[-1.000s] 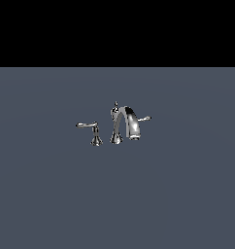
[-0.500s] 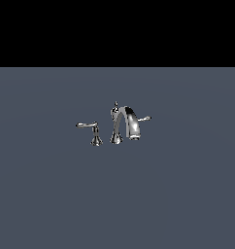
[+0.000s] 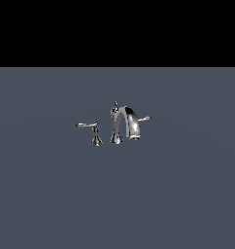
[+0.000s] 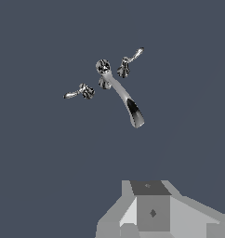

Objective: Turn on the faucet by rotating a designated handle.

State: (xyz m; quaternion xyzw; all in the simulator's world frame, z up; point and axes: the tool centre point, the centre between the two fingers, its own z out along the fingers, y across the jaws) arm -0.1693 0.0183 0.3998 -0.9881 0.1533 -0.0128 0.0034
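Now, a broad grey floor (image 3: 51,194) fills the exterior view, with no arm anywhere in that picture. Well out in the open stands the faucet (image 3: 120,124), a small chrome set with a tall arched spout (image 3: 131,120). In the wrist view the grey fingers of the gripper (image 4: 151,211) show at the picture's bottom edge, but I cannot tell whether the jaws stand wide or narrow, and nothing shows in its hold. Smaller now: the longer lever (image 3: 86,125) on its flared pedestal sits toward the exterior view's left. Smallest, the handle (image 3: 144,118), a thin lever with a rounded tip, pokes out past the spout toward the exterior view's right, its long axis lying roughly level and pointing away from the post. It lies well apart from the gripper, out ahead of the wrist camera, so by my reckoning the approach comes first.
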